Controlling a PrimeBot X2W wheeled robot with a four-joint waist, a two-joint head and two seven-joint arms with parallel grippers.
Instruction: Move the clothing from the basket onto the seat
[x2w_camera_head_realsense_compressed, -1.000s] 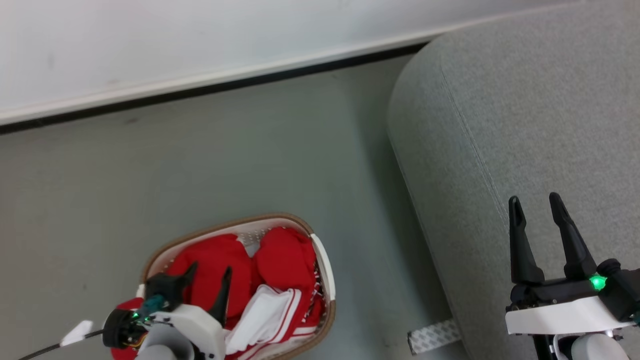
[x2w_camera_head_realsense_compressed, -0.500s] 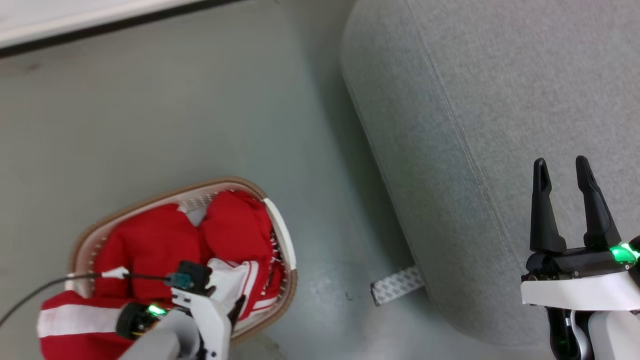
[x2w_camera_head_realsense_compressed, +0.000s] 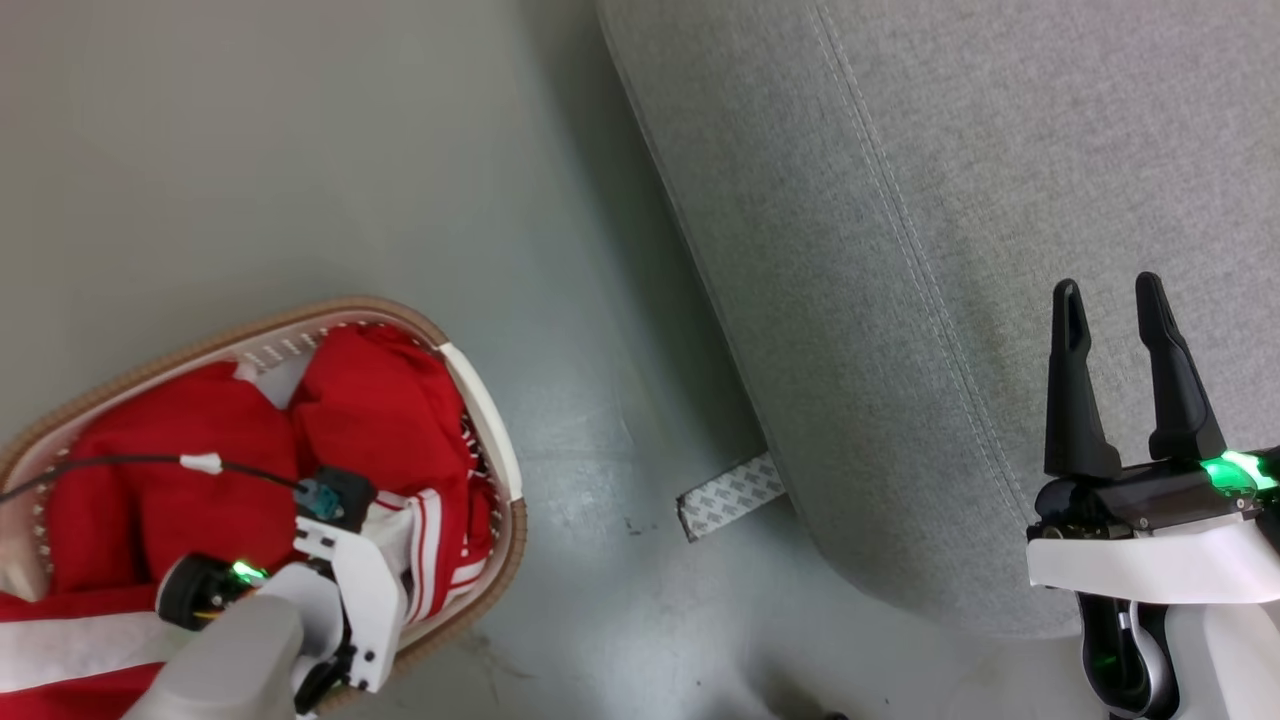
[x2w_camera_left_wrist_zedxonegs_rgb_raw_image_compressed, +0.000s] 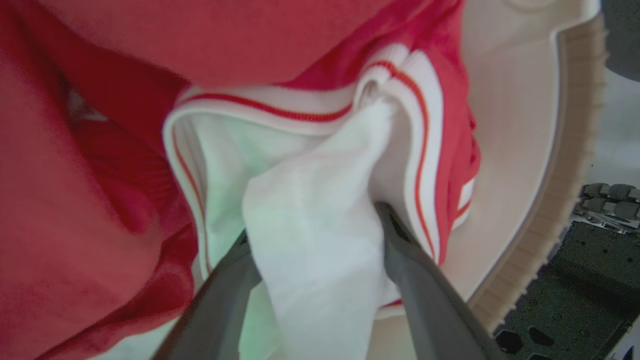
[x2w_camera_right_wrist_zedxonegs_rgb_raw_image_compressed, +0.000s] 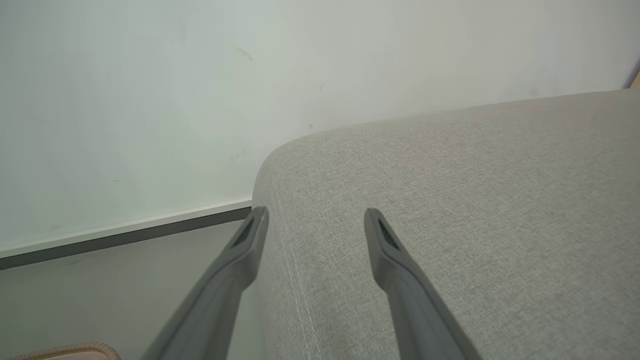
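— Clothing (x2w_camera_head_realsense_compressed: 380, 410), where is it?
— All in the basket (x2w_camera_head_realsense_compressed: 481, 400): red heaps, with a white striped piece against the wall nearest the seat (x2w_camera_head_realsense_compressed: 900, 200). The basket stands on the floor (x2w_camera_head_realsense_compressed: 300, 150), apart from the seat. Its left end is cut off in the head view, and a red piece with a white band runs off the bottom corner, so I cannot tell whether that part lies inside the rim.
— And the left hand (x2w_camera_left_wrist_zedxonegs_rgb_raw_image_compressed: 312, 220)?
— Down in the basket. In the head view its own white wrist (x2w_camera_head_realsense_compressed: 360, 590) hides how it stands. The wrist view shows the fingers (x2w_camera_left_wrist_zedxonegs_rgb_raw_image_compressed: 425, 300) spread wide, one each side of a soft white fold, touching it but not closed on it. That view is blurred up close.
— Right hand (x2w_camera_head_realsense_compressed: 1107, 282)?
— Above the seat near its rounded corner, fingers (x2w_camera_head_realsense_compressed: 1070, 400) wide apart, nothing between them. Whether it touches the fabric I cannot tell.
— Anything else?
— A black cable (x2w_camera_head_realsense_compressed: 130, 460) with a white tag crosses the red heap. A pale patterned strip (x2w_camera_head_realsense_compressed: 730, 497) pokes out from under the seat's edge onto the floor; what it is I cannot make out.
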